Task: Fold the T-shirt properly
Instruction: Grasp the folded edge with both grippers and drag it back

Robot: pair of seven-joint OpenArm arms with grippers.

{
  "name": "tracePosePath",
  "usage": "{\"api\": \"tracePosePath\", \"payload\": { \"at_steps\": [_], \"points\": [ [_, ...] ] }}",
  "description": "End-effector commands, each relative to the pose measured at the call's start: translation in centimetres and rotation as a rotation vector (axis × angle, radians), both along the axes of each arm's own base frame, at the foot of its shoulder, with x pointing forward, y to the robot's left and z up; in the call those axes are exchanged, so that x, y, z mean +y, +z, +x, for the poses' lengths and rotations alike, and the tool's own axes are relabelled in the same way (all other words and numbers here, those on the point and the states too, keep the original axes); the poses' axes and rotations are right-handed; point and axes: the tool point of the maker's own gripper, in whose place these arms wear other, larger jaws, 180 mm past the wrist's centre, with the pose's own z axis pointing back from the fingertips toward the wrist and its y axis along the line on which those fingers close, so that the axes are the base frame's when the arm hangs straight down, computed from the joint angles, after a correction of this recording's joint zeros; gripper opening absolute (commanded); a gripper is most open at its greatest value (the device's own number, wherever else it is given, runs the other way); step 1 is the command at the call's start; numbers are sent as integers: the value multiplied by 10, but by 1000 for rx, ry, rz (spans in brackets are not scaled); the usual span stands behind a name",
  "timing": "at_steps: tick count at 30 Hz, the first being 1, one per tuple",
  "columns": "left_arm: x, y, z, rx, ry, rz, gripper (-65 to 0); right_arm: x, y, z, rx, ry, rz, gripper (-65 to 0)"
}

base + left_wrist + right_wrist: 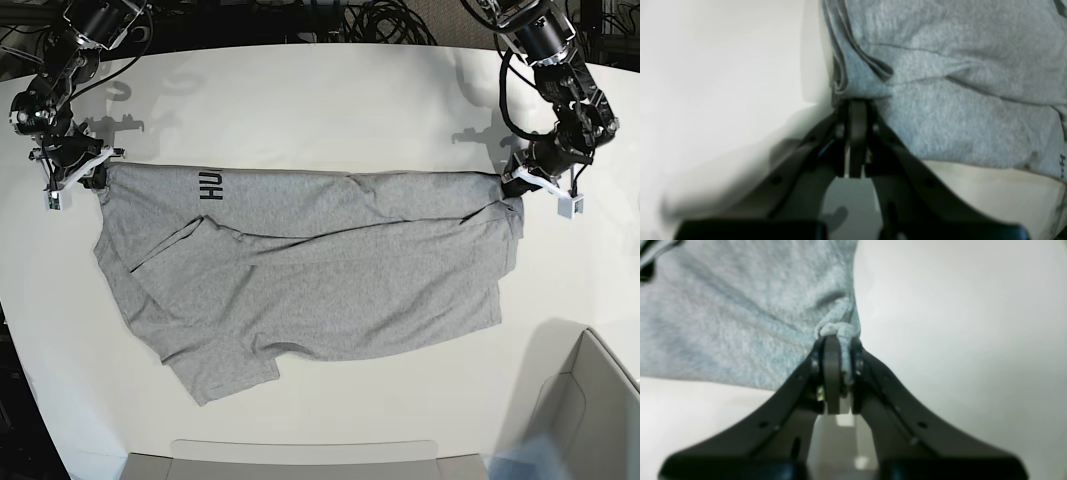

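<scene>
The heather-grey T-shirt [320, 270] lies across the white table, its top edge pulled into a straight line between my two grippers. Dark lettering [210, 183] shows near that edge on the left. My left gripper [507, 186] holds the edge's right end, and in the left wrist view it [856, 101] is shut on a bunched fold of the T-shirt [957, 100]. My right gripper [98, 172] holds the left end, and in the right wrist view it [838, 338] is shut on a small knot of the T-shirt [740, 323]. A sleeve [230, 370] points toward the front.
A grey bin [590, 400] stands at the front right corner and a flat grey tray edge [300, 455] runs along the front. Dark cables [380, 20] lie behind the table's far edge. Bare white table [320, 100] lies behind the shirt.
</scene>
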Motion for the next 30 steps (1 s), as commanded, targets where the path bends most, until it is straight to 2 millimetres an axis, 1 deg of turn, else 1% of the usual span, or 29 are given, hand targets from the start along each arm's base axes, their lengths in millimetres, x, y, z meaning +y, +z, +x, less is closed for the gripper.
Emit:
{"api": "tracePosePath", "payload": {
  "at_steps": [1, 5, 8, 10, 15, 19, 20, 24, 26, 30],
  "points": [
    [7, -2, -8, 39, -14, 32, -650, -10, 11, 5, -14, 10, -44, -650],
    [7, -8, -22, 65, -17, 39, -650, -13, 8, -1, 7, 11, -61, -650],
    [11, -5, -35, 73, -27, 74, -650, -13, 4, -11, 24, 17, -64, -650],
    [13, 0, -44, 73, -38, 104, -650, -14, 5, -17, 30, 22, -79, -650],
    [34, 5, -76, 99, 12, 149, -650, -13, 4, -35, 57, 35, -106, -650],
    [36, -2, -98, 146, 11, 154, -650, -11, -2, -50, 90, 69, -109, -650],
    [36, -5, -104, 159, 10, 154, -650, -14, -3, -56, 96, 63, -109, -650],
    [36, -6, -126, 193, -3, 177, -650, -40, 1, -73, 100, -32, -124, -650],
    [36, -4, -136, 208, -15, 195, -650, -45, -3, -87, 123, -57, -126, -650],
    [37, -2, -155, 239, -31, 218, -650, -50, -10, -108, 177, -63, -144, -650]
  ]
}}
